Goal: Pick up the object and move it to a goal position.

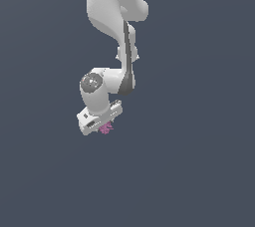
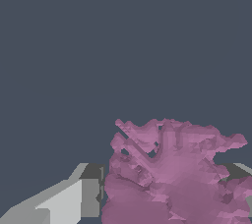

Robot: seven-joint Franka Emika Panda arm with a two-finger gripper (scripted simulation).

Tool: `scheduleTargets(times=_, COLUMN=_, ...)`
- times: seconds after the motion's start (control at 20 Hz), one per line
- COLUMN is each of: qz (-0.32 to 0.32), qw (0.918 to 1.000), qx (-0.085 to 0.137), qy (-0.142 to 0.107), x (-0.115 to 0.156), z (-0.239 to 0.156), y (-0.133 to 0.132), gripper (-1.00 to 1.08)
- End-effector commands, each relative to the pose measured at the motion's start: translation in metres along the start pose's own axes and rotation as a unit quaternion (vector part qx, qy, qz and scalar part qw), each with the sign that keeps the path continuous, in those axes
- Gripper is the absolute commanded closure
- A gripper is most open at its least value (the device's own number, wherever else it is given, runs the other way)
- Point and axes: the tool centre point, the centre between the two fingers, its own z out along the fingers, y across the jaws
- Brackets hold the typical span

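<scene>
Object lumps clear only wrist-side

The pink-magenta object has a matt, rough, faceted surface, whereas the white arm and pincer show smooth, slightly glossy, plastic-looking shells.

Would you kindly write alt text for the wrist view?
A lumpy pink-magenta object fills the lower part of the frame, between the tool's pale grey fingers. Behind it is a plain dark blue-grey background.
</scene>
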Motion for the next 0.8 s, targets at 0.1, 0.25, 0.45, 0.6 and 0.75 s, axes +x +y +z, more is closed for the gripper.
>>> scheduleTargets(times=0.1, qz=0.000, qw=1.0000, qx=0.000, qy=0.000, x=0.009, z=-0.018, y=-0.005, gripper=1.08)
scheduleTargets(times=0.25, qz=0.000, qw=1.0000, qx=-0.001, qy=0.000, x=0.018, z=-0.037, y=-0.011, gripper=1.08)
scheduleTargets(times=0.45, qz=0.000, qw=1.0000, qx=-0.001, qy=0.000, x=0.034, z=-0.071, y=-0.022, gripper=1.08)
scheduleTargets(times=0.6, qz=0.000, qw=1.0000, qx=-0.001, qy=0.000, x=0.049, z=-0.101, y=-0.031, gripper=1.08)
scheduleTargets(times=0.75, qz=0.000, qw=1.0000, qx=-0.001, qy=0.000, x=0.064, z=-0.133, y=-0.040, gripper=1.08)
